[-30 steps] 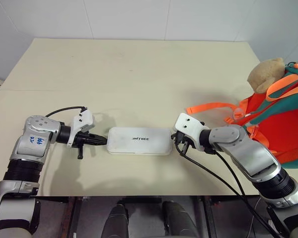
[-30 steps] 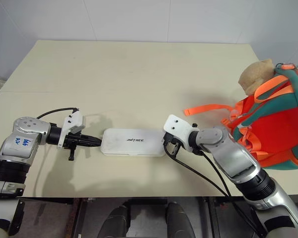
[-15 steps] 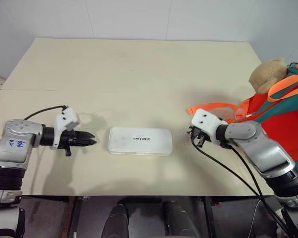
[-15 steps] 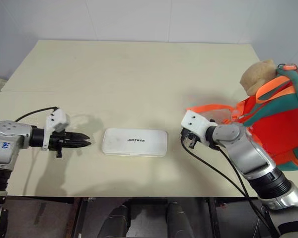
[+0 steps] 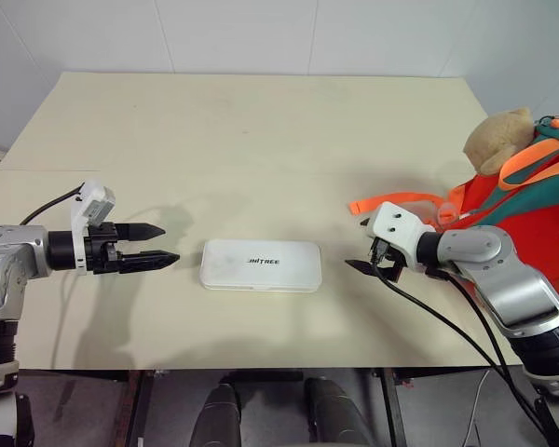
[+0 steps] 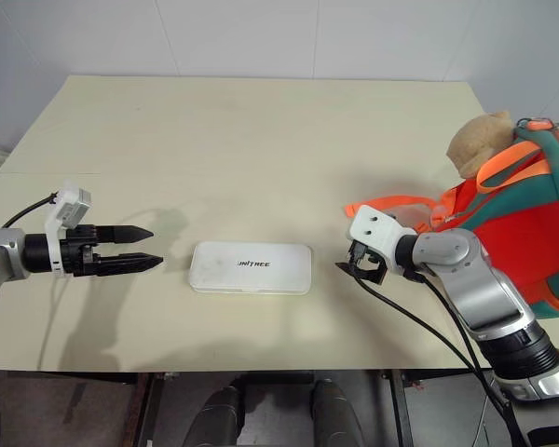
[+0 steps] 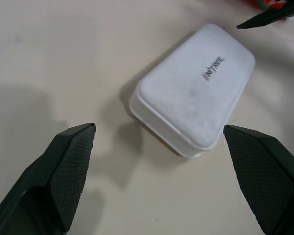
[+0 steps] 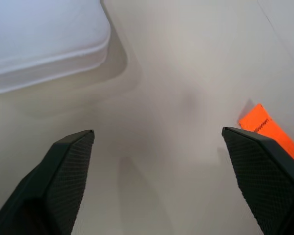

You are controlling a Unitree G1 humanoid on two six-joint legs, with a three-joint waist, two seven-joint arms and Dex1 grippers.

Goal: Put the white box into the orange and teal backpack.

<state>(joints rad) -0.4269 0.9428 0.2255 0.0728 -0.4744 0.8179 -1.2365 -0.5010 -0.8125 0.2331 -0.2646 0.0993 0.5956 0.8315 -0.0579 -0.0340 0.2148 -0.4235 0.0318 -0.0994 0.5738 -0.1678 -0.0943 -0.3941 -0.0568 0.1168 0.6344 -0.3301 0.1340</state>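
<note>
1. I have the left tool (image 5: 158,245) spread wide and empty, aimed at the near end of the white box (image 5: 261,265), which lies flat on the table (image 5: 261,130) just beyond its tips.
2. My right tool (image 5: 365,265), likewise wide and empty, faces the box's other end; I judge a two-sided lift comes next.
3. Behind the right tool, the orange and teal backpack (image 5: 531,214) sits at the table edge.
</note>
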